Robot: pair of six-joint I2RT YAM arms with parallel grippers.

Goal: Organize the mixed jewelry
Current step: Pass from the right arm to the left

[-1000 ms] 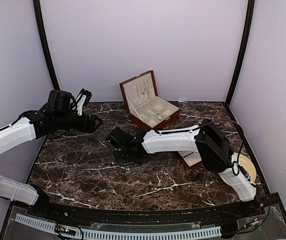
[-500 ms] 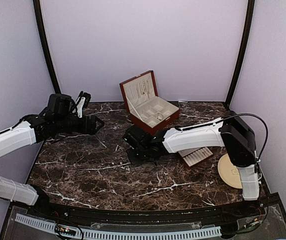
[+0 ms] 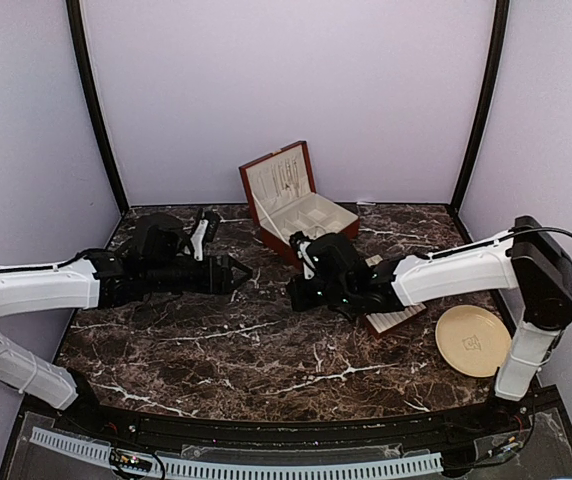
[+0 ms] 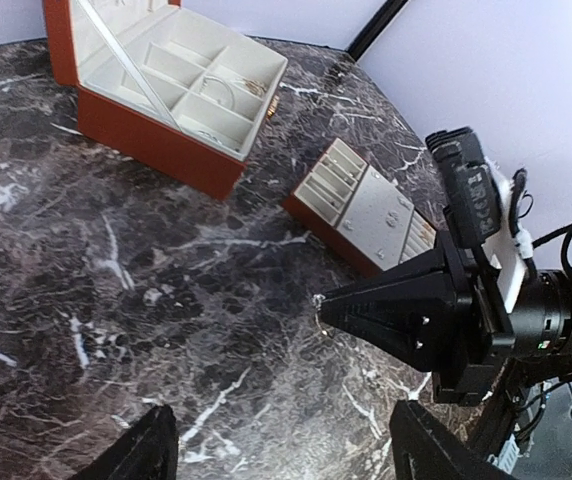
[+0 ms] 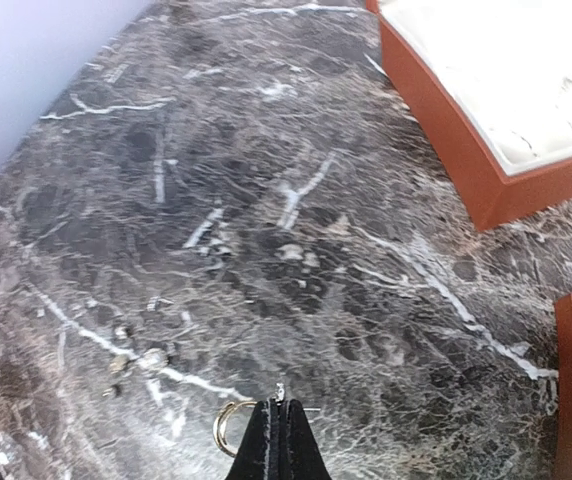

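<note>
Pinching a ring (image 5: 219, 428), right gripper (image 5: 276, 425) hovers near the wooden box (image 5: 486, 180).

No legible txt, nos., brand names or signs in any view. Only candidate: a faint mark at the centre of the beige plate (image 3: 486, 355) on the desk, top view, too small to read.

Thin metal ring (image 5: 218, 432) pinched at right pincer's (image 5: 277, 406) tips, other fine rings (image 5: 568, 94) lying in the box's (image 5: 446, 150) cream compartments
</note>
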